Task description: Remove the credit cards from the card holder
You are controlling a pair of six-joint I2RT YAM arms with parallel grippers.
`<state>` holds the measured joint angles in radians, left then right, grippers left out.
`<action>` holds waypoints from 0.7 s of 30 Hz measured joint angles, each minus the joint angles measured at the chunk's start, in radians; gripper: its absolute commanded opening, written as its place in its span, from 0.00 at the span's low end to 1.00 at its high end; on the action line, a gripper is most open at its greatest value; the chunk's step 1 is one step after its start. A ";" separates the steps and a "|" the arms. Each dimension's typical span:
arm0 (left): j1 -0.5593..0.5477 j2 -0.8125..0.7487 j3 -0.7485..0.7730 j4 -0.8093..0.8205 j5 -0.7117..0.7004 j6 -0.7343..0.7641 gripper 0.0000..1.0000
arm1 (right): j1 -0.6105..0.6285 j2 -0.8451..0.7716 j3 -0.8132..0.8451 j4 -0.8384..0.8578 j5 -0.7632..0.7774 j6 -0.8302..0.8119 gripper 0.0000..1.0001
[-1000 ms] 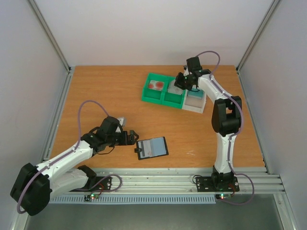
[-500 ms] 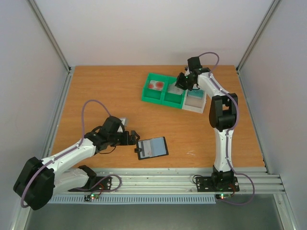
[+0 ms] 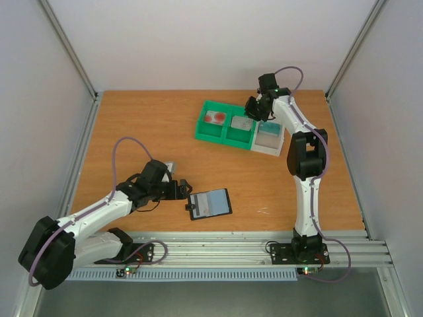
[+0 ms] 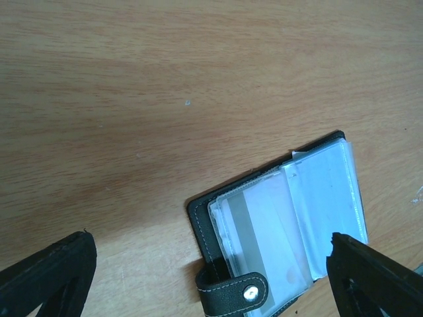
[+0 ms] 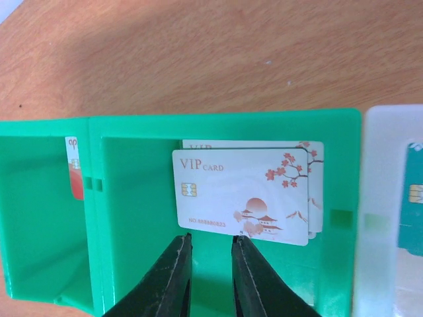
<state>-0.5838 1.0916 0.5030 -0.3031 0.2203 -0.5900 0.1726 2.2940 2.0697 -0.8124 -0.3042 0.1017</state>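
Observation:
The black card holder [image 3: 210, 203] lies open on the table, its snap strap toward my left arm. In the left wrist view a whitish card with a grey stripe [image 4: 264, 228] sits under its clear sleeve [image 4: 324, 198]. My left gripper [image 3: 183, 191] is open and empty, its fingers spread just left of the holder [image 4: 205, 218]. My right gripper [image 3: 252, 107] hovers over the green tray [image 3: 200, 129], jaws slightly apart and empty [image 5: 211, 239]. Two whitish VIP cards with red marks [image 5: 241, 195] lie stacked in the compartment below it.
The green tray's left compartment holds a red and white card [image 5: 75, 177], also seen from the top [image 3: 215, 118]. A white tray [image 3: 269, 146] adjoins the green one on the right and holds a teal card [image 5: 415, 198]. Metal rails run along the table's near edge.
My right gripper has drawn back a little toward the far right of the green tray. My left arm has shifted slightly toward the card holder. The holder has not moved.

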 measured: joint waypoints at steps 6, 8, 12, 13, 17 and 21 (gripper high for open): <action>0.000 -0.028 0.000 0.001 0.008 -0.001 0.93 | 0.000 0.000 0.016 -0.034 0.037 -0.003 0.21; 0.000 -0.035 0.000 0.001 0.010 -0.002 0.91 | 0.003 0.000 0.016 -0.048 0.039 -0.004 0.21; 0.000 -0.037 0.000 -0.005 0.015 -0.005 0.84 | 0.010 -0.007 0.016 -0.069 0.041 -0.005 0.22; 0.000 -0.037 0.000 -0.008 0.018 -0.008 0.82 | 0.018 -0.018 0.005 -0.065 0.041 -0.006 0.23; 0.000 -0.028 0.004 -0.026 0.040 -0.015 0.76 | 0.046 -0.117 -0.090 -0.062 0.035 -0.005 0.24; 0.000 -0.021 0.005 -0.045 0.067 -0.029 0.74 | 0.083 -0.278 -0.238 -0.036 0.016 -0.001 0.25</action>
<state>-0.5838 1.0710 0.5083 -0.3481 0.2874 -0.6186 0.2554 2.0163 1.8320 -0.8486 -0.2886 0.1005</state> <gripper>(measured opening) 0.756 0.241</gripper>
